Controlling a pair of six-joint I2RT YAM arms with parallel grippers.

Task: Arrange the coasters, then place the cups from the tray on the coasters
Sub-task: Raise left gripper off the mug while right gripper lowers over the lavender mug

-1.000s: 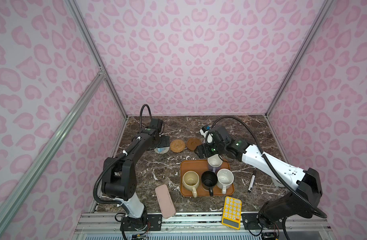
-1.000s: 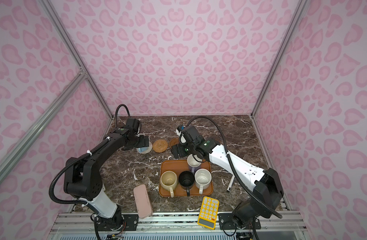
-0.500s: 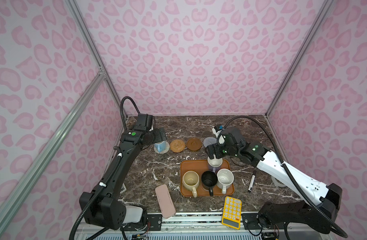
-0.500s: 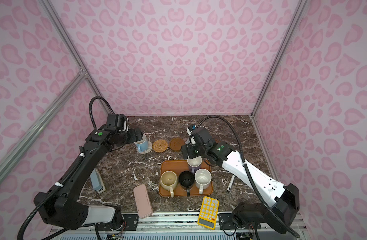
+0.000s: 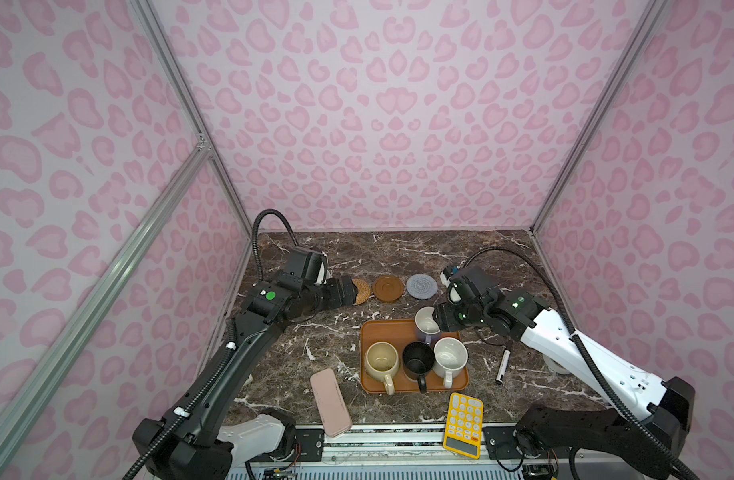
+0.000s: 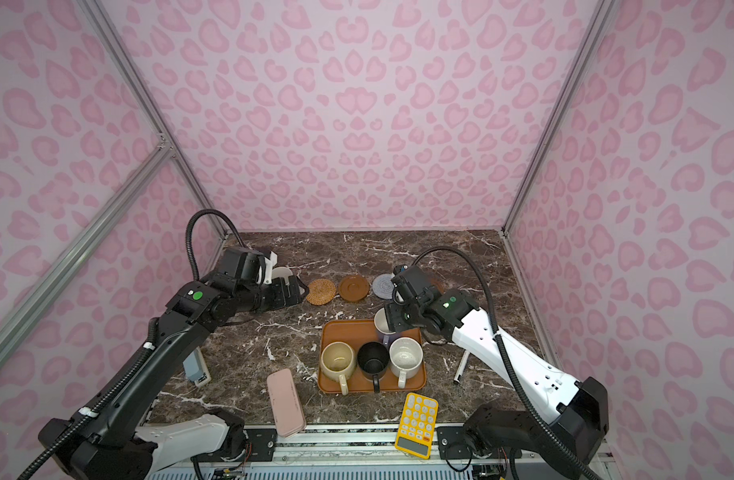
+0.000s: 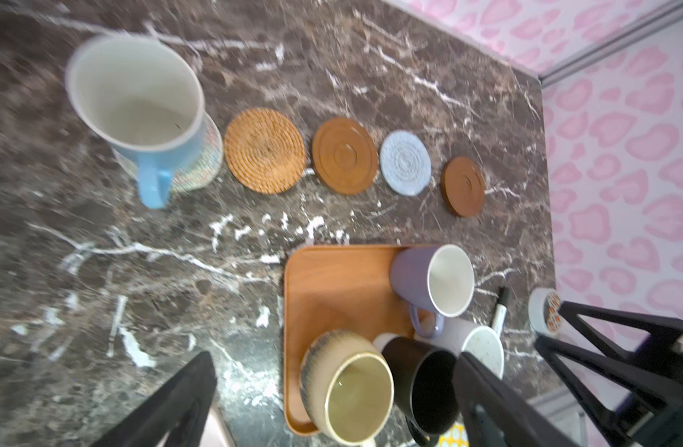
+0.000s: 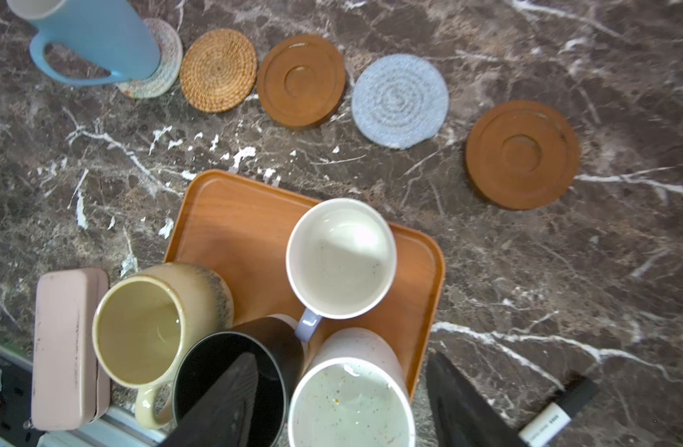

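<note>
Fingers [image 8: 460,406] apart and empty on right gripper [image 5: 439,319], beside lavender mug [image 5: 427,328] at tray's [image 5: 382,332] far right corner; left gripper [image 6: 288,293] wide open.
Looks rigid, slick, breakable; calls for a pinch across the rim.

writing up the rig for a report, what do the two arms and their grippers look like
The left arm is black on a white base link, with a green dot and white ties. The right arm is white between black joints, with a green light. Each wrist carries a black ribbed cable. The gripper fingers are black with triangular bracing.
</note>
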